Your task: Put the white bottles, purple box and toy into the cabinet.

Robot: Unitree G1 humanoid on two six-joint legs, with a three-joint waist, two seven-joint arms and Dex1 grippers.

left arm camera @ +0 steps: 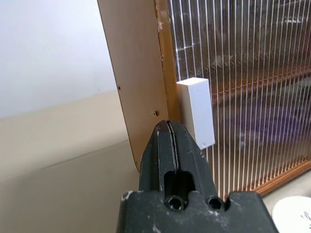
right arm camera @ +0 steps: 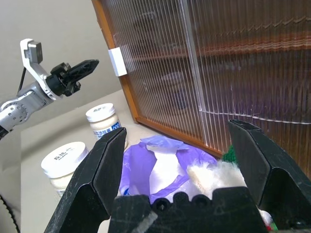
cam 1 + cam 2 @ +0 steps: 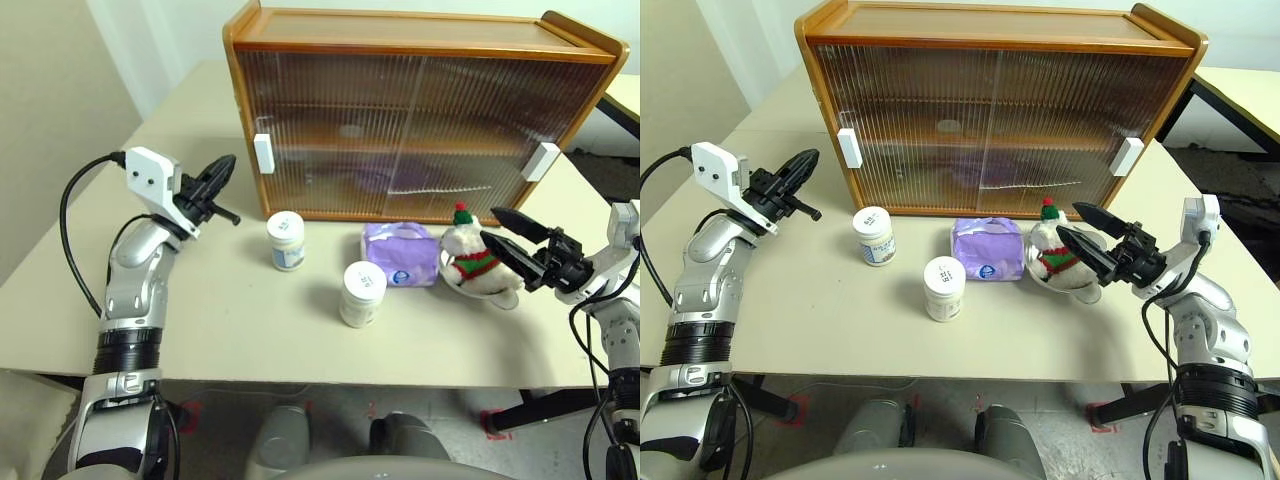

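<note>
Left of the cabinet (image 3: 420, 110), by its white handle (image 3: 263, 153), the left gripper (image 3: 218, 178) has its jaws pressed together on nothing. Both doors look shut. On the table (image 3: 200, 300) before the cabinet stand two white bottles (image 3: 286, 240) (image 3: 362, 294), hard and likely light; grab around the sides. Next, the purple box (image 3: 400, 254) looks squishy. The toy (image 3: 472, 262) is soft; the right gripper (image 3: 510, 248), jaws spread wide, sits just beside it.
</note>
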